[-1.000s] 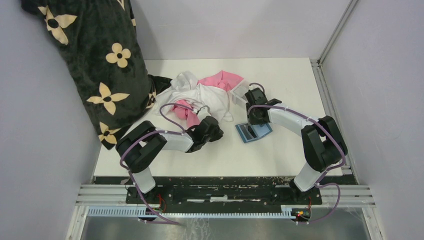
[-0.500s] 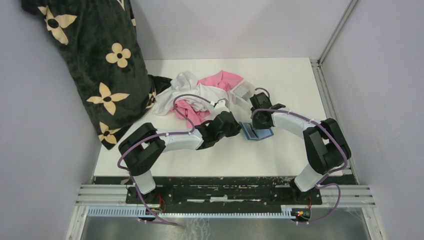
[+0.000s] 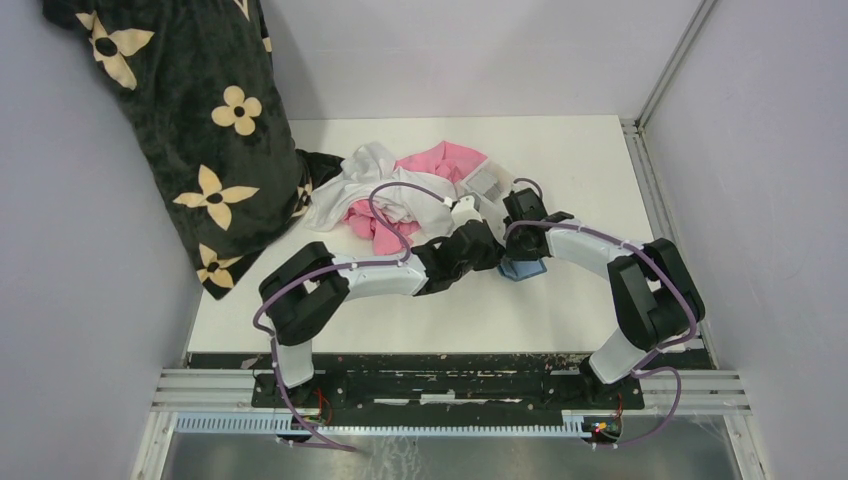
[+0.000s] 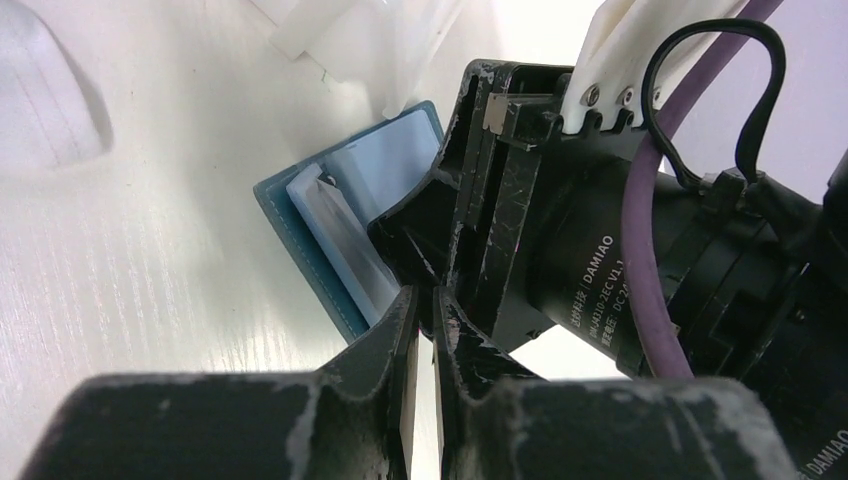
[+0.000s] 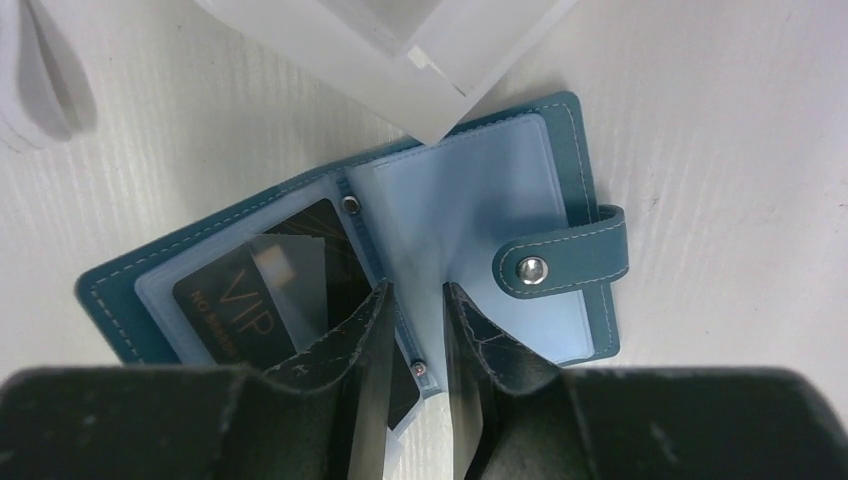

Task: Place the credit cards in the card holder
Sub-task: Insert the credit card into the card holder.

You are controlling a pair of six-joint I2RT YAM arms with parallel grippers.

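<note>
The teal-blue card holder point(image 3: 524, 269) lies open on the white table, mostly hidden under both grippers in the top view. In the right wrist view the card holder point(image 5: 570, 240) shows clear inner sleeves, a snap strap, and a dark card marked VIP point(image 5: 230, 300) in a left sleeve. My right gripper point(image 5: 415, 290) stands over the spine, jaws narrow around the sleeve binding. My left gripper point(image 4: 425, 295) has its jaws almost together, its tips at the near edge of the holder point(image 4: 295, 250), next to the right gripper's body point(image 4: 520, 200). No grey or gold card shows.
A clear plastic tray point(image 3: 487, 180) sits just behind the holder and also shows in the right wrist view point(image 5: 400, 40). A pile of white and pink clothes point(image 3: 400, 190) lies at centre left. A black flowered fabric point(image 3: 190, 110) hangs at the far left.
My left arm has reached right from the clothes pile to the card holder. The right gripper has narrowed its jaws over the holder, which is now mostly covered.
</note>
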